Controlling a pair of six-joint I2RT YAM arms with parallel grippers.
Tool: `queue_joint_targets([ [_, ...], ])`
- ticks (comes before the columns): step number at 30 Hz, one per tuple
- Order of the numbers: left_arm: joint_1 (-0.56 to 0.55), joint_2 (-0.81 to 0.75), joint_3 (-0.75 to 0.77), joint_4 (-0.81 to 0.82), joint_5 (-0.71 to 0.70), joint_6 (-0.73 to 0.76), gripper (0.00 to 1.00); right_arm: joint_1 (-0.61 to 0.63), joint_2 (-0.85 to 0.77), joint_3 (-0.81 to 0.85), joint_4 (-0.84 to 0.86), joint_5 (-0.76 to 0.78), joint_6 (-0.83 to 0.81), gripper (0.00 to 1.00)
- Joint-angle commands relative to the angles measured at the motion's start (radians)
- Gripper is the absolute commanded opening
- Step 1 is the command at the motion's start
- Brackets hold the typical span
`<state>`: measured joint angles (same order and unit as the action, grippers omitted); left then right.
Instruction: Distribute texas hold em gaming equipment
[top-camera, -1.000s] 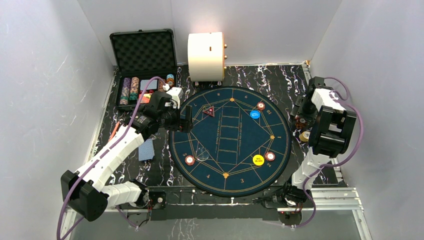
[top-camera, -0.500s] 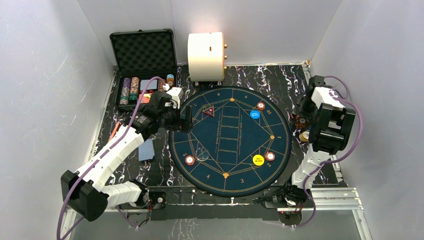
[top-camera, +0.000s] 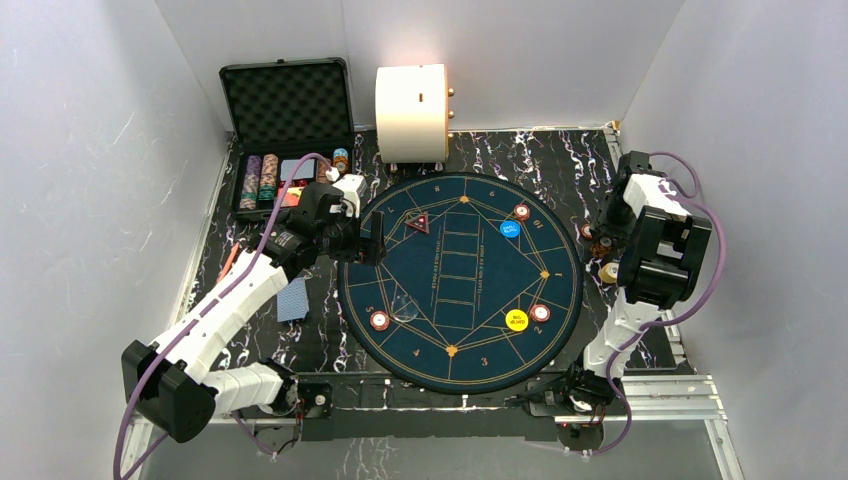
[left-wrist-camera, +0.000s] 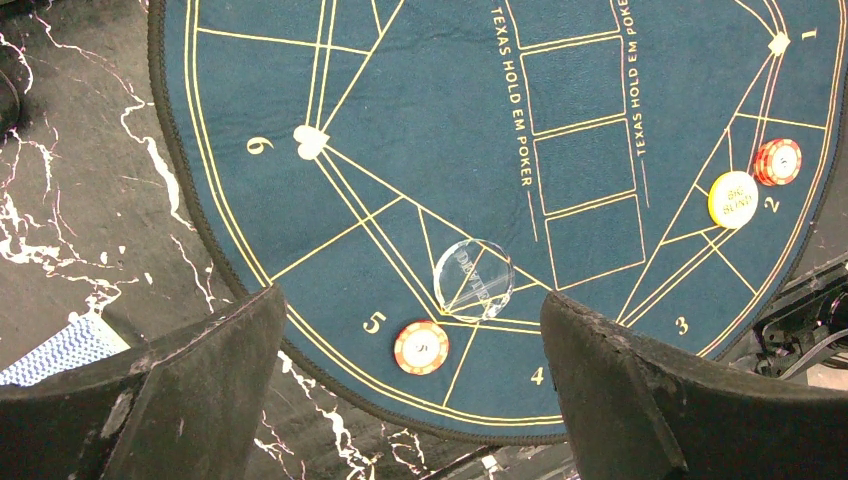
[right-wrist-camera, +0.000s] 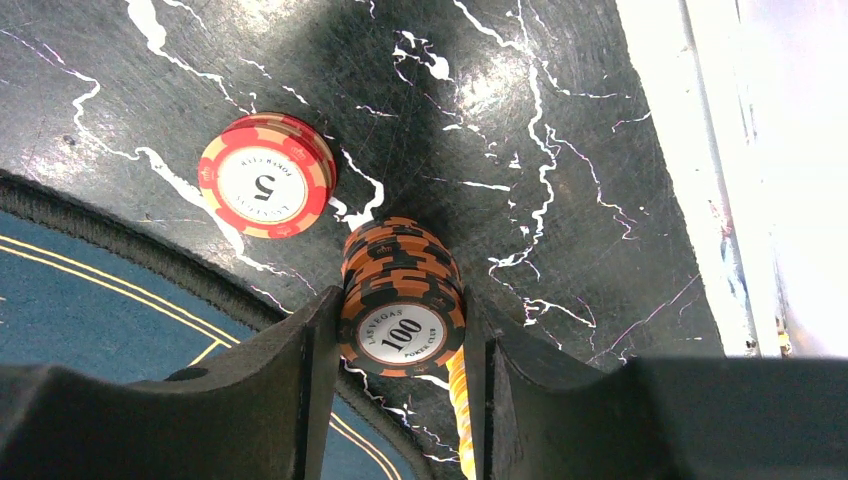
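Right wrist view, closest in: I have my right jaws pinching an orange-and-black chip stack (right-wrist-camera: 402, 300), closed against both its sides, on the black table (right-wrist-camera: 560, 150) just off the blue mat (right-wrist-camera: 90, 330). Agree?

Agreed. A red-and-white chip stack (right-wrist-camera: 265, 175) stands near it, not touching. Your left?

Left wrist view: I see my left jaws spread wide, holding nothing, above the mat. Under them lie a clear dealer button (left-wrist-camera: 473, 278) and the chip by the 5 (left-wrist-camera: 421, 346). Blue-backed cards (left-wrist-camera: 60, 350) lie off the mat. Further out, the yellow button (left-wrist-camera: 736, 199) sits just beside the chip by the 2 (left-wrist-camera: 777, 161).

And beyond?

Top external: the red triangular marker (top-camera: 417, 223), then the blue button (top-camera: 510, 228) beside the far chip (top-camera: 522, 212). At the back I see the open black case (top-camera: 290, 120) and the cream cylinder (top-camera: 410, 110).
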<state>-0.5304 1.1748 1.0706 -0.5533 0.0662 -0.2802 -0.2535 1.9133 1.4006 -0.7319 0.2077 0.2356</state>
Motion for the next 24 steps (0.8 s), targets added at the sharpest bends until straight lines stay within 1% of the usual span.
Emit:
queue_joint_targets([
  [1, -0.003, -0.016, -0.002, 0.005, 0.004, 0.01, 0.98, -0.004, -0.045, 0.025, -0.002, 0.02, -0.001, 0.5],
  [6, -0.004, -0.018, -0.001, 0.006, 0.009, 0.009, 0.98, -0.004, -0.075, 0.02, -0.011, 0.033, -0.001, 0.46],
  [10, -0.004, -0.023, -0.001, 0.005, 0.01, 0.007, 0.98, -0.004, -0.11, 0.013, -0.016, 0.049, -0.001, 0.44],
  [16, -0.003, -0.021, 0.0, 0.003, 0.012, 0.003, 0.98, 0.018, -0.148, 0.024, -0.033, -0.035, 0.018, 0.41],
  [19, -0.003, -0.018, 0.002, 0.008, 0.017, -0.002, 0.98, 0.099, -0.154, 0.034, -0.022, -0.063, 0.051, 0.41],
  [24, -0.001, -0.015, 0.005, 0.012, 0.033, -0.009, 0.98, 0.285, -0.054, 0.112, -0.032, -0.041, 0.103, 0.41],
])
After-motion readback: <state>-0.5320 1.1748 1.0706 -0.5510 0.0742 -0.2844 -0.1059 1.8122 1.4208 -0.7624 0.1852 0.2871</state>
